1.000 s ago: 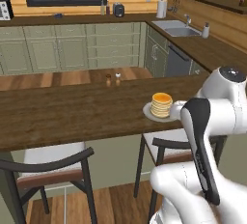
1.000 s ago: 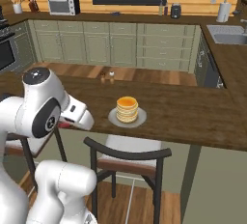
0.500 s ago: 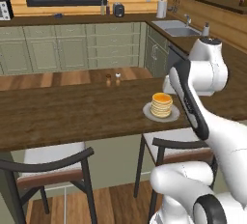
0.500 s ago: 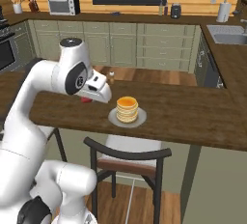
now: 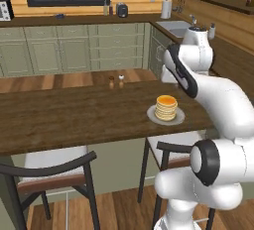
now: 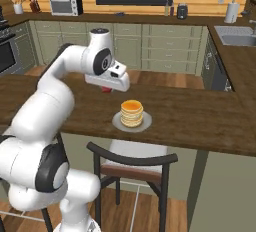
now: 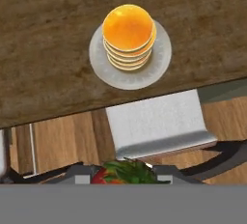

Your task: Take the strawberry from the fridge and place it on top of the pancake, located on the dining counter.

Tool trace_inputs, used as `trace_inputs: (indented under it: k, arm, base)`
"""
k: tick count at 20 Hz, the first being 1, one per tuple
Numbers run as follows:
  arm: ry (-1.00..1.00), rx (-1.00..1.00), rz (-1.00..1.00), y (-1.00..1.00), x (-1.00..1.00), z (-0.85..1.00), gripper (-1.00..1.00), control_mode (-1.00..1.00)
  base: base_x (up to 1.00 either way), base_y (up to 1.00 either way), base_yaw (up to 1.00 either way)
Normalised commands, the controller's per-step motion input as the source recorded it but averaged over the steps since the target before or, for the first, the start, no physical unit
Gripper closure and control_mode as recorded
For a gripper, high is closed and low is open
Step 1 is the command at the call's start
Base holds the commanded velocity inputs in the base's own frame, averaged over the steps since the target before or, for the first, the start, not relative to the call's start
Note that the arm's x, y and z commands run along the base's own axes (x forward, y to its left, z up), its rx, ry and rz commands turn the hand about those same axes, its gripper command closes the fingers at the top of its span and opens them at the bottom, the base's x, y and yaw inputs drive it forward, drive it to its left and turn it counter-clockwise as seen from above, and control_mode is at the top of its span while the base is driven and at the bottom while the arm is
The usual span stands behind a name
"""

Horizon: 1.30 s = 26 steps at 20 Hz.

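One strawberry [image 7: 118,174] sits pinched in the pincer [image 6: 106,88], hovering beside the pancake [image 6: 132,113] near the counter's [image 6: 200,121] front edge, high enough to clear the stack.

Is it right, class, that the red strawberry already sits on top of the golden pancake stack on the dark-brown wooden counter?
Not quite. The red strawberry is held in the shut tool, just in front of the dark-brown wooden counter beside the golden pancake stack, whose top is bare. The right base view shows this; the hand view shows the bare top.
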Motion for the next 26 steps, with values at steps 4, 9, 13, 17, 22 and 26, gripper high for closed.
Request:
trace_inputs:
  k: [4,9,13,17,22,26]
  arm:
    - [0.01,0.0,0.01,-0.37,1.0,-0.65,1.0,-1.0]
    - [0.0,0.01,0.0,-0.43,1.0,-0.91,1.0,-1.0]
    - [0.03,0.0,0.0,-0.04,1.0,-0.44,1.0,-1.0]
    - [0.08,0.0,0.0,-0.01,1.0,-0.27,1.0,-1.0]
    - [0.13,0.0,0.02,-0.07,0.79,-0.32,1.0,-1.0]
    - [0.12,0.0,0.0,0.0,-0.31,-0.61,1.0,-1.0]
  base:
    - [0.0,0.0,0.0]
    - [0.0,0.0,0.0]
    - [0.0,0.0,0.0]
    - [0.0,0.0,0.0]
    - [0.0,0.0,0.0]
    - [0.0,0.0,0.0]
